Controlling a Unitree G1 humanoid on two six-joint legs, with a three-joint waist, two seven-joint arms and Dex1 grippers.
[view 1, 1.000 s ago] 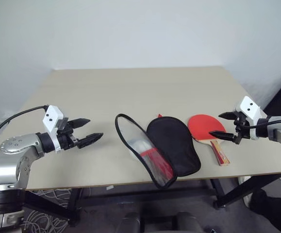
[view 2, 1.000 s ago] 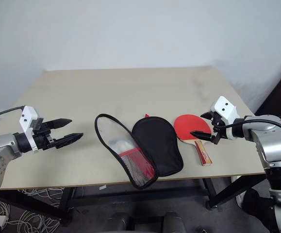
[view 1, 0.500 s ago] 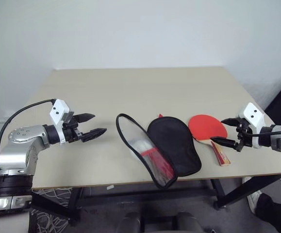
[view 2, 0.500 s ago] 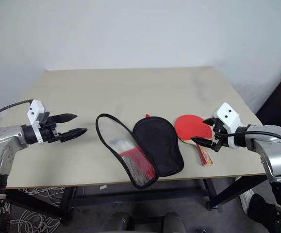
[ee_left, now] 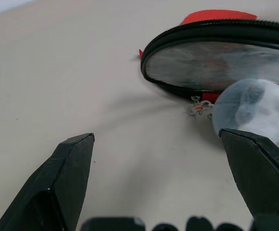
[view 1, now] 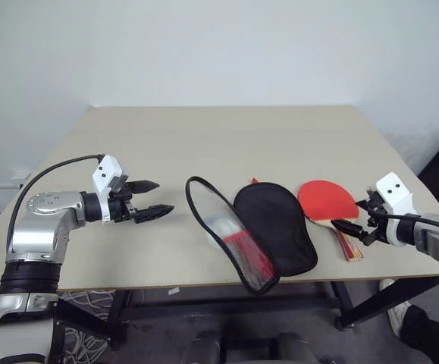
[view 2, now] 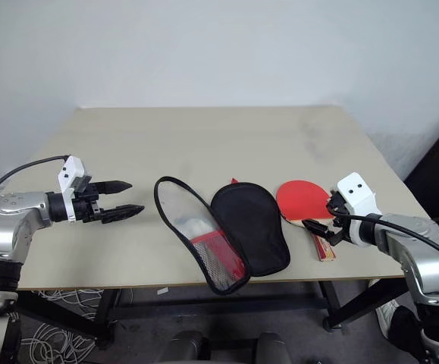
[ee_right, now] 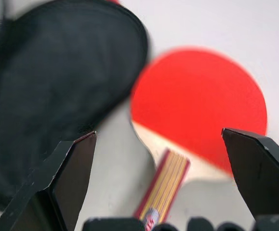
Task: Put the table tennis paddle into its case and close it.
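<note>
Both end effectors open, empty; paddle (view 1: pixel 327 202) lies just right of the case (view 1: pixel 253 231).
Paddle looks light and stiff, best gripped at its handle; the case is soft and floppy.

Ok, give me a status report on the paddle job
Left gripper open, empty, short of the case. Right gripper open over the paddle handle, not gripping. Case unzipped, lying open; white ball at its see-through half.

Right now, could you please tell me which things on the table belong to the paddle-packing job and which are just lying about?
Belongs to the job:
table tennis paddle
case, lying unzipped and open

Just lying about:
white ball at the case's see-through half
</note>
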